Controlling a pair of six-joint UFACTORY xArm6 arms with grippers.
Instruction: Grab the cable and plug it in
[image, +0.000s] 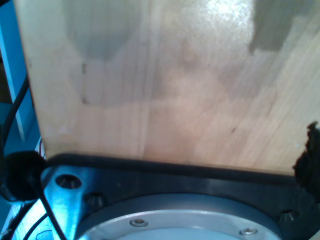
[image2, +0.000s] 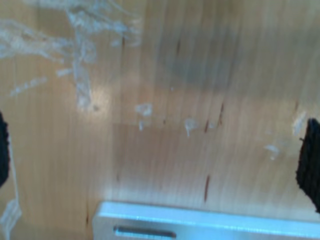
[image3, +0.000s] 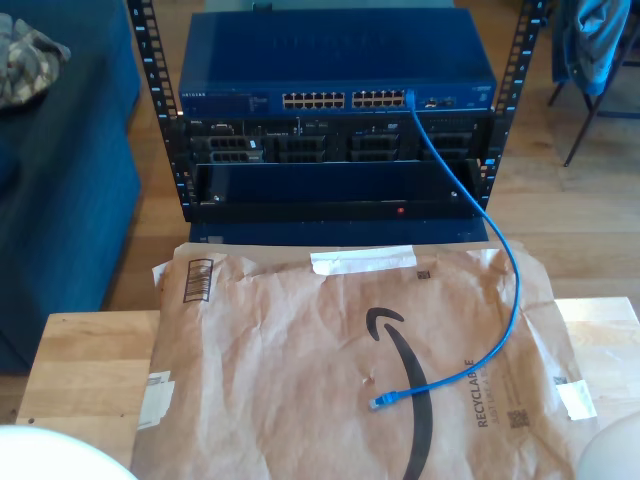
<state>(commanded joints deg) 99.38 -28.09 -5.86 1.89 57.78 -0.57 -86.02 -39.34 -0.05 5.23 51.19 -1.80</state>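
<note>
The cable (image3: 498, 300) is thin and bright blue. One end is plugged into a port at the right end of the blue switch (image3: 335, 75) in the exterior view. From there it hangs down and curves across the brown paper, and its loose plug (image3: 381, 402) lies on the paper near the printed black arrow. My first gripper (image: 160, 160) hovers over bare wood beside an arm's base, with a dark fingertip (image: 310, 155) at the picture's edge. My second gripper (image2: 156, 160) is open over scuffed wood, its dark fingertips (image2: 311, 162) far apart. Nothing is between either pair of fingers.
A brown paper mailer (image3: 330, 370) covers most of the wooden table (image3: 85, 370). The rack (image3: 335, 160) stands behind the table's far edge. White rounded arm parts (image3: 40, 455) sit at the exterior view's bottom corners. Black cables (image: 20, 100) run beside a metal base plate (image: 190, 220).
</note>
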